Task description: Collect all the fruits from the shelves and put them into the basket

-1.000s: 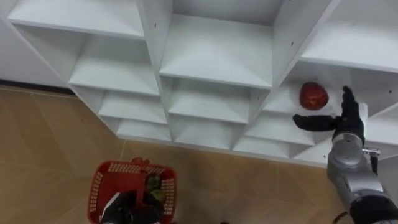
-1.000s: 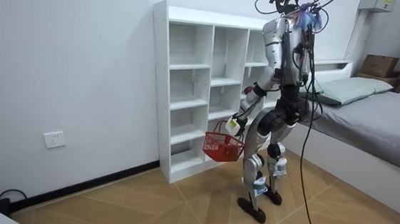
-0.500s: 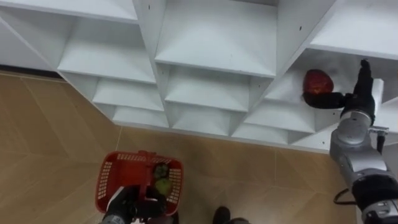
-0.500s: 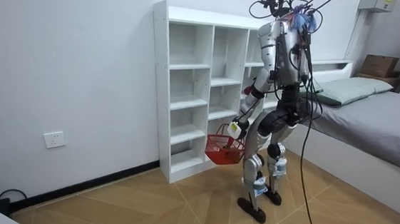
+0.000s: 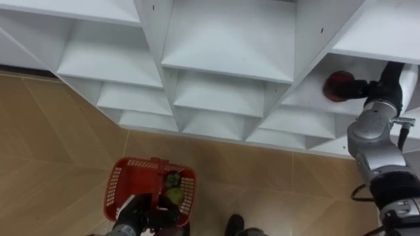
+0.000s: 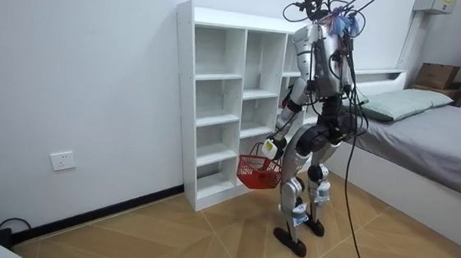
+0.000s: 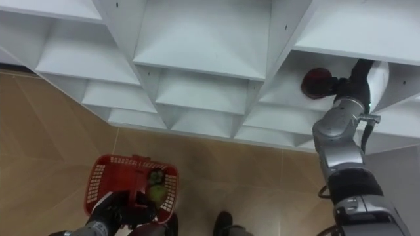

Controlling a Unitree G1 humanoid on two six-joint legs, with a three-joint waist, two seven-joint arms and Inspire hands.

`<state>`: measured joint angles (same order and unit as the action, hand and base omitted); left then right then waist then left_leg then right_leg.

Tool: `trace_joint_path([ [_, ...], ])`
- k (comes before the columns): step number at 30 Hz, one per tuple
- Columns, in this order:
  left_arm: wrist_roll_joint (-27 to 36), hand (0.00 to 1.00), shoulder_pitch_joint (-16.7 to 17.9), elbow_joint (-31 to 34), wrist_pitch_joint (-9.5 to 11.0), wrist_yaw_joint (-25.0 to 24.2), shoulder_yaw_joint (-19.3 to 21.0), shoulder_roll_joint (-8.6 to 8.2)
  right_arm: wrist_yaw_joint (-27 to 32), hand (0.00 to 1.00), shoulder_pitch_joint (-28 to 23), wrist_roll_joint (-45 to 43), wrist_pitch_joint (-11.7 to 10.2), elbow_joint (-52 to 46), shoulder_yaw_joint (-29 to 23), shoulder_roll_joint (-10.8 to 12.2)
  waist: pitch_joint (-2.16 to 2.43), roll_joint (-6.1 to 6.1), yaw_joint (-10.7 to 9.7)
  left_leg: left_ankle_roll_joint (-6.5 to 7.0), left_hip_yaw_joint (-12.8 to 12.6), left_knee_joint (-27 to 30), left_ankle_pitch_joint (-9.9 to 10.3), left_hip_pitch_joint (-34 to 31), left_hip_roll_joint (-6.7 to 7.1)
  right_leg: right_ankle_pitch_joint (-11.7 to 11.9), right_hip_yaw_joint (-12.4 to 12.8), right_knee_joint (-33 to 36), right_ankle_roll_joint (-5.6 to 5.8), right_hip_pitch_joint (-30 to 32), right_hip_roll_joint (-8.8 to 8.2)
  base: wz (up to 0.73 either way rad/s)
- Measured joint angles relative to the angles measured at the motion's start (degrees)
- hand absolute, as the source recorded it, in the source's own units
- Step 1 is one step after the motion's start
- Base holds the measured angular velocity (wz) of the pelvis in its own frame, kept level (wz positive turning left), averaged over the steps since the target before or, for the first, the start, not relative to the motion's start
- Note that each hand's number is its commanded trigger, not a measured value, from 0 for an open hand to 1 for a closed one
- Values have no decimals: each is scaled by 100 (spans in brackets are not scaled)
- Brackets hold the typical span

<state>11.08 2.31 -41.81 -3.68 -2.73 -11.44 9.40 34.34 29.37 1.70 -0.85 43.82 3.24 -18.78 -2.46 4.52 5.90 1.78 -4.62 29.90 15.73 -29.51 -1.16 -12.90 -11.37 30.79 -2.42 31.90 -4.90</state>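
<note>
L hand (image 5: 138, 213), lower left, is curled round the handle of the red basket (image 5: 115, 190), w/ green fruit (image 5: 174, 195) inside, above the wood floor. Further right, in a right-side compartment of the white closet (image 5: 216, 46), a red fruit (image 5: 336, 84) sits on the shelf; R hand (image 5: 387, 82) is against it, not gripping it yet.

Right hand (image 5: 384, 85) touching red fruit (image 5: 337, 85) in closet (image 5: 223, 46), left hand (image 5: 136, 213) holding basket (image 5: 121, 187)
</note>
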Motion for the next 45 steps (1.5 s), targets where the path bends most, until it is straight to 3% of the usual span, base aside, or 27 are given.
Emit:
trace_joint_path([
  [13, 0, 100, -88, -12, -11, 100, -134, -216, -231, 0, -7, -246, 75, 18, 241, 39, -5, -133, 194, -11, -9, -39, -34, -34, -12, 18, -53, -18, -21, 8, -7, 1],
  [22, 74, 100, -207, -10, -6, 260, -353, -226, -327, 0, -5, -249, 75, 19, 451, 51, -5, -133, 233, -1, -72, -16, -41, -211, -20, 19, -31, 14, -21, 210, -16, -1],
  [32, 447, 100, -290, -7, -4, 248, -558, -181, -356, 0, -109, -191, 75, 39, 459, 59, -15, -112, 146, -3, -100, -40, -43, -231, -23, 21, -38, 8, -23, 246, -24, 0],
  [38, 456, 100, -295, 6, -2, 243, -558, -72, -550, 0, -241, -190, 73, 91, 460, 175, -41, -33, 43, -1, -142, -69, -59, -182, -21, 21, -23, -22, -23, 203, -25, 0],
  [45, 511, 100, -322, -48, -1, 229, -573, -66, -635, 0, -259, -189, 51, 127, 459, 179, -34, 13, -5, 8, -138, -153, -94, -142, -16, 66, -15, -107, -5, 162, -17, 0],
])
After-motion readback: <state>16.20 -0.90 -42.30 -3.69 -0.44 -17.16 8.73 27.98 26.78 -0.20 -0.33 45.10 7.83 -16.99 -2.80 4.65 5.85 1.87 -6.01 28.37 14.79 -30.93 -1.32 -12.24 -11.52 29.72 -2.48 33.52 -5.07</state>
